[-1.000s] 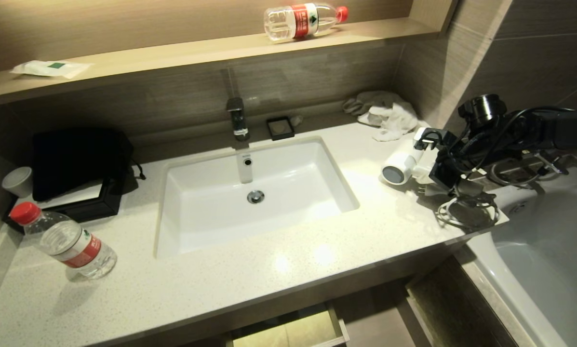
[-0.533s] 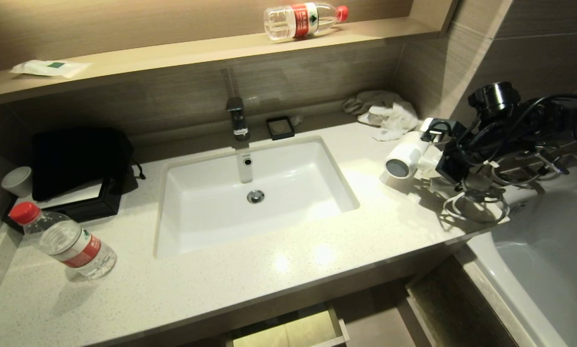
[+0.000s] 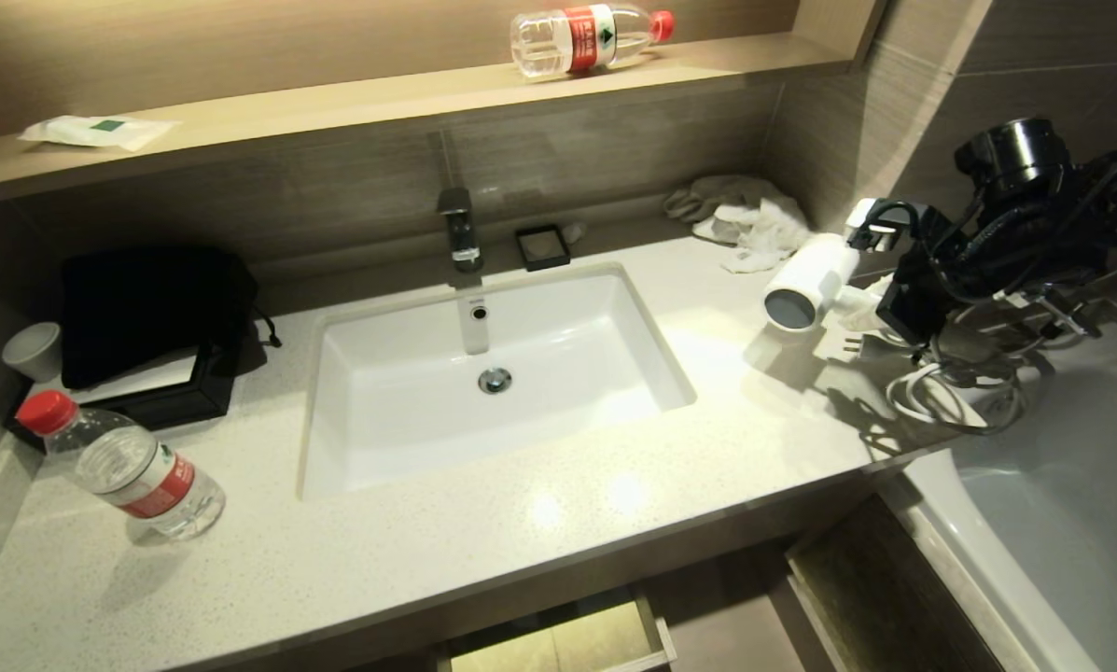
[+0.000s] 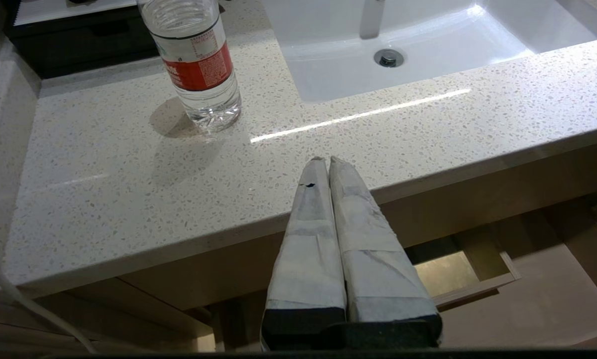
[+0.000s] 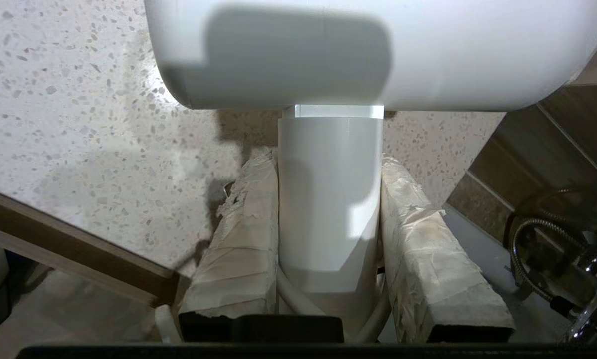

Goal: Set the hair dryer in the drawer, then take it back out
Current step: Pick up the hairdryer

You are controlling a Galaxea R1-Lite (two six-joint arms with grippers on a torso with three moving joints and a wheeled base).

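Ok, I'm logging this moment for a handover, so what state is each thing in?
Hair dryer: lifted clear of the counter, held by its handle, cord dangling.
Right gripper: shut on the handle.
Left gripper: shut, empty, by the counter's front edge.
Drawer: pulled open below the counter.
Counter bottle: upright, capped.
Shelf bottle: lying on its side, capped.

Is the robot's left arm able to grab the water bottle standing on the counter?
Probably yes. The left gripper hangs by the counter's front edge, jaws shut, and only bare countertop lies between it and the bottle. It must open first.
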